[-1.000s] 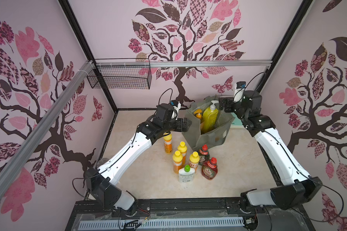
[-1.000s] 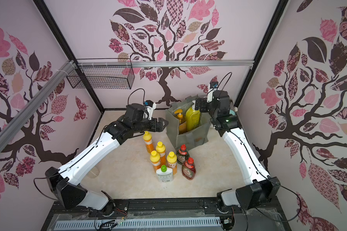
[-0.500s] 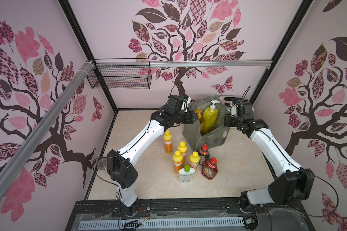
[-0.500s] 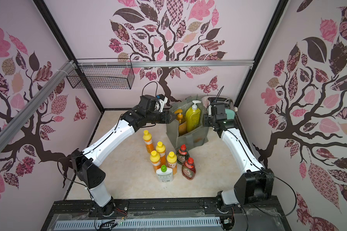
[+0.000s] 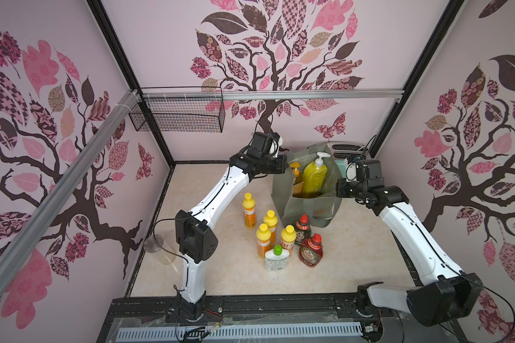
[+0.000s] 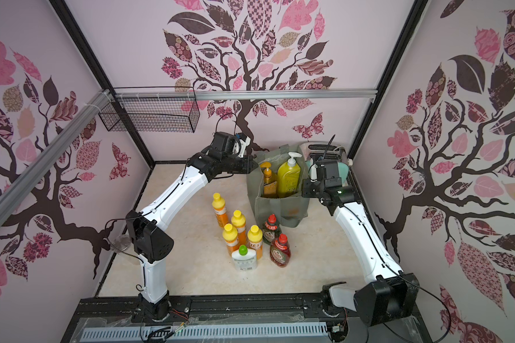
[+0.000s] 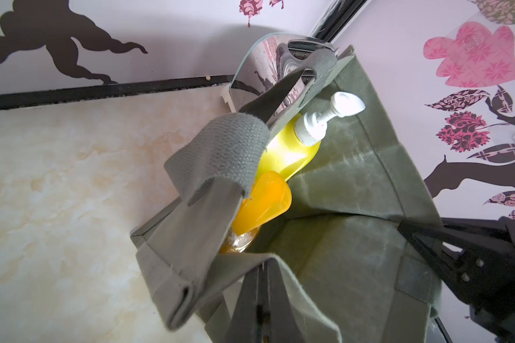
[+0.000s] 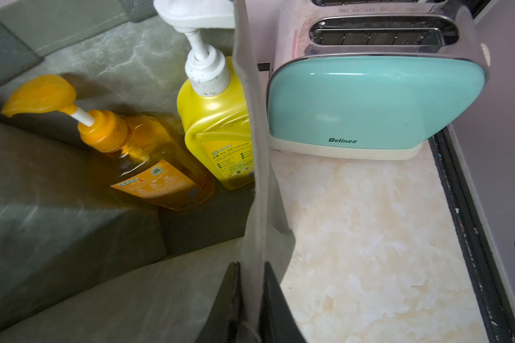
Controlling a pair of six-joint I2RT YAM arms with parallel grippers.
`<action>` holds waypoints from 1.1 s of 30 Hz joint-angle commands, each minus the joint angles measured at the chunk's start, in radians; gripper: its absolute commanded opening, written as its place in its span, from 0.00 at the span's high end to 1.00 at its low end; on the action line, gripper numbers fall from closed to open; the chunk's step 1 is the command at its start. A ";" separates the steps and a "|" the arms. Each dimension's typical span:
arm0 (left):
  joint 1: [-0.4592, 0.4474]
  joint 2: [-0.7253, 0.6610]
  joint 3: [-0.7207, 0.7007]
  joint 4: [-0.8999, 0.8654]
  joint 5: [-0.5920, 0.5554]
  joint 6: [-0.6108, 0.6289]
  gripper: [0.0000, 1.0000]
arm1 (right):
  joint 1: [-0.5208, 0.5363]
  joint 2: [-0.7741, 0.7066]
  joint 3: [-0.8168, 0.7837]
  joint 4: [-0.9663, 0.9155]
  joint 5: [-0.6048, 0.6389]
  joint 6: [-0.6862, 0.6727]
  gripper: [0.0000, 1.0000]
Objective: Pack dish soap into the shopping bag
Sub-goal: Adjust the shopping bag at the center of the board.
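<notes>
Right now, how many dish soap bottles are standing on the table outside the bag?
7. Four orange yellow-capped bottles stand in front of the shopping bag; the green Fairy bottle, red Fairy bottle and white green-capped bottle stand beside them. More could hide behind the bag.

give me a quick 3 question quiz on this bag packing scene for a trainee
1. How many bottles stand on the table outside the shopping bag?
2. True or false: the left pincer is shut on the yellow pump bottle.
3. Which is already inside the bag? A red-capped Fairy bottle; B orange pump bottle; C white green-capped bottle.
Key: 1. Seven. 2. False: it pinches the bag's rim. 3. B.
</notes>
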 commanded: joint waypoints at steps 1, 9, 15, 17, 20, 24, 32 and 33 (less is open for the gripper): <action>0.024 0.019 0.079 -0.014 -0.004 0.035 1.00 | 0.033 -0.053 0.002 -0.038 -0.047 0.010 0.84; 0.012 -0.105 -0.071 -0.042 -0.018 0.026 0.60 | 0.035 -0.108 0.055 -0.024 -0.022 -0.030 0.50; -0.096 -0.330 -0.420 0.014 -0.135 0.023 0.49 | 0.038 -0.086 0.162 0.056 -0.157 -0.048 0.46; -0.128 -0.377 -0.495 0.018 -0.163 0.022 0.49 | 0.053 -0.049 0.210 0.059 -0.185 -0.056 0.45; -0.154 -0.433 -0.594 0.056 -0.189 -0.001 0.49 | 0.097 0.011 0.246 0.082 -0.183 -0.078 0.44; -0.176 -0.423 -0.657 0.091 -0.180 -0.016 0.48 | 0.112 0.099 0.259 0.104 -0.214 -0.077 0.44; -0.267 -0.385 -0.650 0.088 -0.223 0.002 0.48 | 0.138 0.062 0.106 0.107 -0.149 -0.066 0.42; -0.274 -0.382 -0.651 0.088 -0.229 0.004 0.48 | 0.138 0.045 0.075 0.112 -0.137 -0.062 0.42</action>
